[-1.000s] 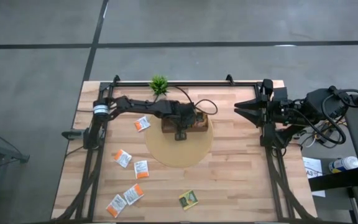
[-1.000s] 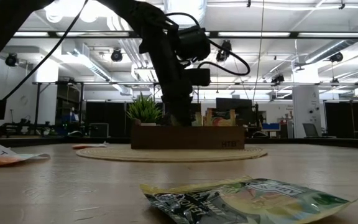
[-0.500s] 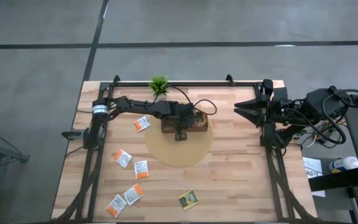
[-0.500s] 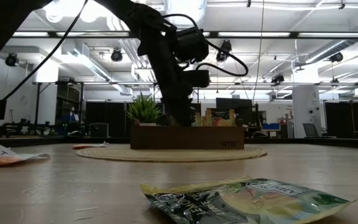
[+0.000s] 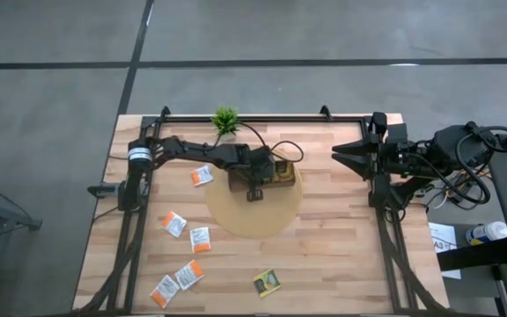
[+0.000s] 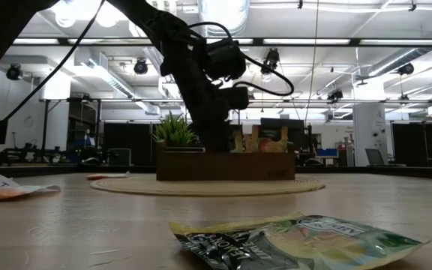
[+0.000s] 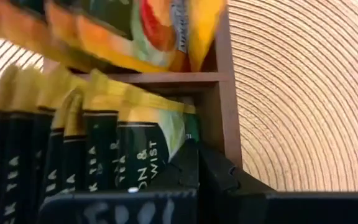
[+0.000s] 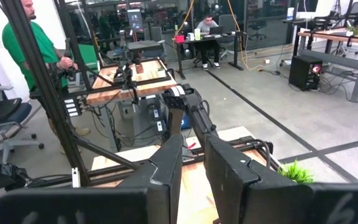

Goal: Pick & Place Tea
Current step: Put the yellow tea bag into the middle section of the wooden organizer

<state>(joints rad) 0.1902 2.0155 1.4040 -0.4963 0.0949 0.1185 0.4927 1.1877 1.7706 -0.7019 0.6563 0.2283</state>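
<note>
My left gripper (image 5: 254, 187) reaches down into the brown compartment tray (image 6: 223, 166) on the round woven mat (image 5: 253, 218), its fingers shut. In the left wrist view it (image 7: 199, 149) stands at a row of upright dark green-and-yellow sachets (image 7: 73, 149); yellow, orange and green sachets (image 7: 142, 31) fill the compartment beyond. Several white-and-orange sachets (image 5: 173, 224) lie flat on the table's left half. One green-and-yellow sachet (image 5: 267, 282) lies near the near edge, close to the low camera (image 6: 298, 240). My right gripper (image 5: 336, 155) waits open above the table's right side. My left gripper closes on the outermost green-and-yellow sachet (image 7: 151, 146) at its side edge (image 7: 190, 127), next to the tray's wall. The fingers (image 7: 182, 171) come from above, pointing down. The sachet stands upright in the compartment against the others. The fingers hide its lower part.
A small green potted plant (image 5: 225, 120) stands at the far edge behind the tray. A black frame rail (image 5: 253, 117) runs along the far edge and both sides. Bare wood lies between the mat and the right arm. People show in the room beyond.
The left arm's wrist has come down a little toward the tray. The sachets showing above the tray's wall in the low view stand differently now, leaning apart.
</note>
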